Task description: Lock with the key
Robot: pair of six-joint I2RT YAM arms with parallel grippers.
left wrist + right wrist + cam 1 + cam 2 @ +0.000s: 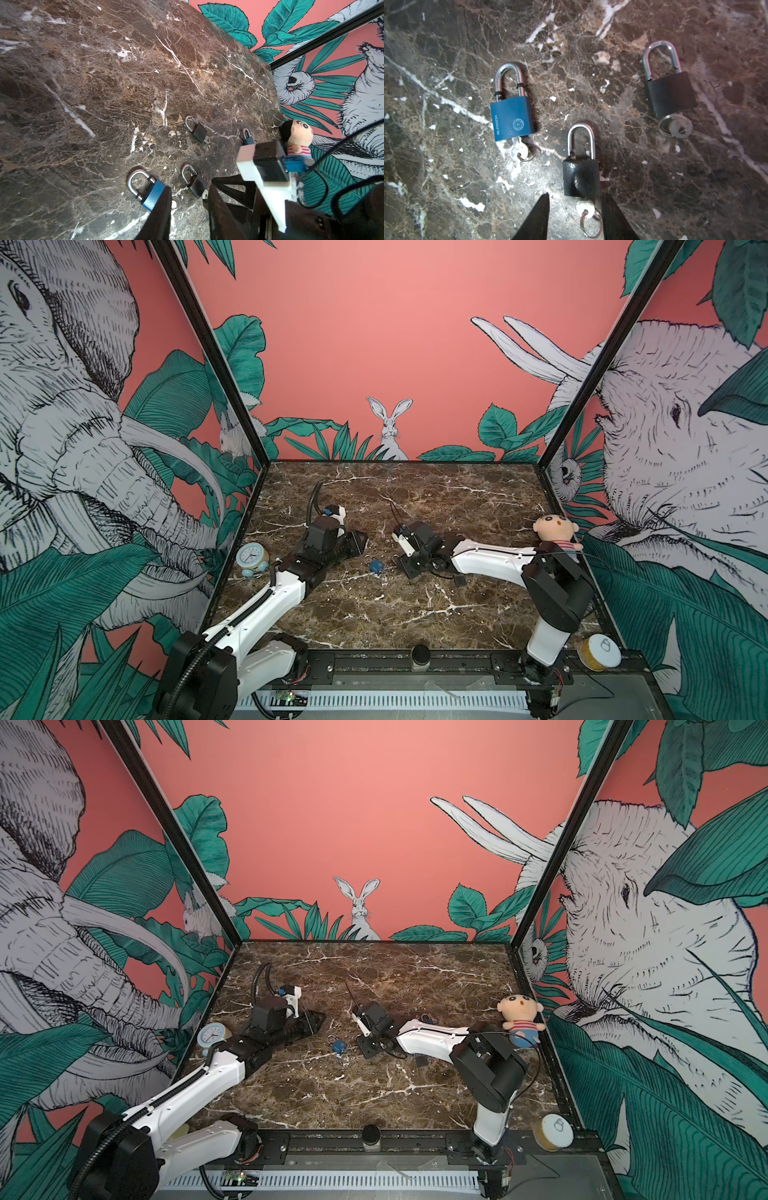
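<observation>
Key (pixel 584 205) in black padlock (pixel 581 178), between spread jaws of right gripper (pixel 576 195), not pinched; left gripper (pixel 190 187) parted, empty

On the table (pixel 415 614), the clock (pixel 252 558) stands at the left edge, the doll (pixel 557 533) at the right edge and the can (pixel 600 651) at the front right corner. Near centre, a padlock (pixel 376 565) lies flat between the left gripper (pixel 359 541) on its left and the right gripper (pixel 405 568) on its right. The right wrist view shows a second padlock (pixel 581 176) just beside it, its key (pixel 584 205) between that gripper's fingers (pixel 542 216) and clear of both, with a third padlock (pixel 670 93) farther off.
</observation>
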